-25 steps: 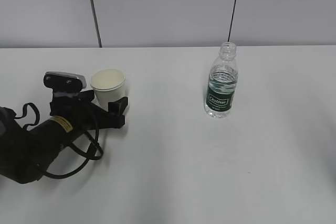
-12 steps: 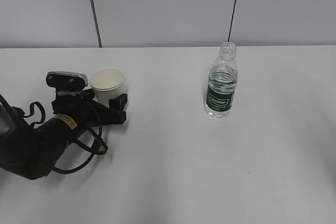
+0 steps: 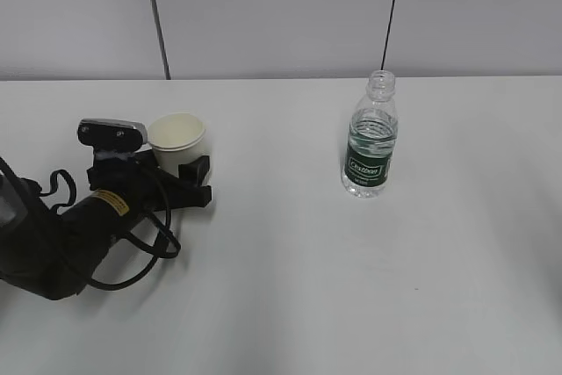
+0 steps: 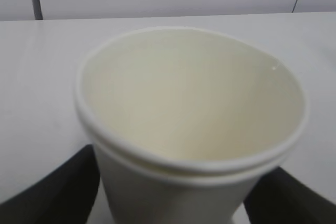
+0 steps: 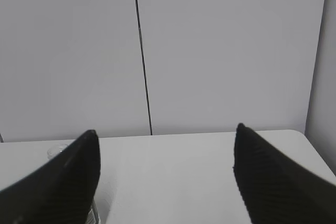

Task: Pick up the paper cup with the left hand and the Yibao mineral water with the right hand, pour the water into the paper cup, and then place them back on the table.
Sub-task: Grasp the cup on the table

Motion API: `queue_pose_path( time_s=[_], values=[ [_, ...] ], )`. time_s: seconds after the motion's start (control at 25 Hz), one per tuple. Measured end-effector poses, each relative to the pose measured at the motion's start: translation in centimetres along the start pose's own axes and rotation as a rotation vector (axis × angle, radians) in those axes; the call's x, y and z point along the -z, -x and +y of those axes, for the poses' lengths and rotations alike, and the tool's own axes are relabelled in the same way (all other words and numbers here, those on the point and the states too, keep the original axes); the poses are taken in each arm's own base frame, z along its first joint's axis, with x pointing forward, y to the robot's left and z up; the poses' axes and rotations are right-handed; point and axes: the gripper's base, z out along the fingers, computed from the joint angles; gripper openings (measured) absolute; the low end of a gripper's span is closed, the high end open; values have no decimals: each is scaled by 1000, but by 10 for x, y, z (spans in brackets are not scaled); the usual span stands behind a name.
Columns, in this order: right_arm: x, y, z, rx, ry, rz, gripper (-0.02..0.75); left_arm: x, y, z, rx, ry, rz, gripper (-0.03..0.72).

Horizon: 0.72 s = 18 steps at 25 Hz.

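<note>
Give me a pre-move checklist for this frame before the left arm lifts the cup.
1. Paper cup sits between the left gripper fingers: ok.
2. Fingers pressed firmly on the cup wall: cannot tell; the left wrist view shows them at both sides, contact unclear.
3. Cup upright and empty inside: ok.
4. Yibao mineral water upright, capless, standing apart from the cup: ok.
5. Right gripper open, holding nothing: ok; it is out of the exterior view.
6. Table around the cup free of obstacles: ok.
</note>
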Motion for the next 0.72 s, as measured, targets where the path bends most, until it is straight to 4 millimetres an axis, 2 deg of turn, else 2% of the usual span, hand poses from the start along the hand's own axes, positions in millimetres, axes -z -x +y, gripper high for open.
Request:
queue_pose_path(
  time_s=[0.2, 0.48, 0.72],
  values=[
    [0, 0, 0, 0, 0, 0, 585, 0, 0, 0, 0, 0, 0, 456],
    [-1, -1, 0, 0, 0, 8, 585, 0, 0, 0, 0, 0, -1, 443],
    [-21, -15, -1, -9, -6, 114, 585, 0, 0, 0, 0, 0, -1, 443]
  ],
)
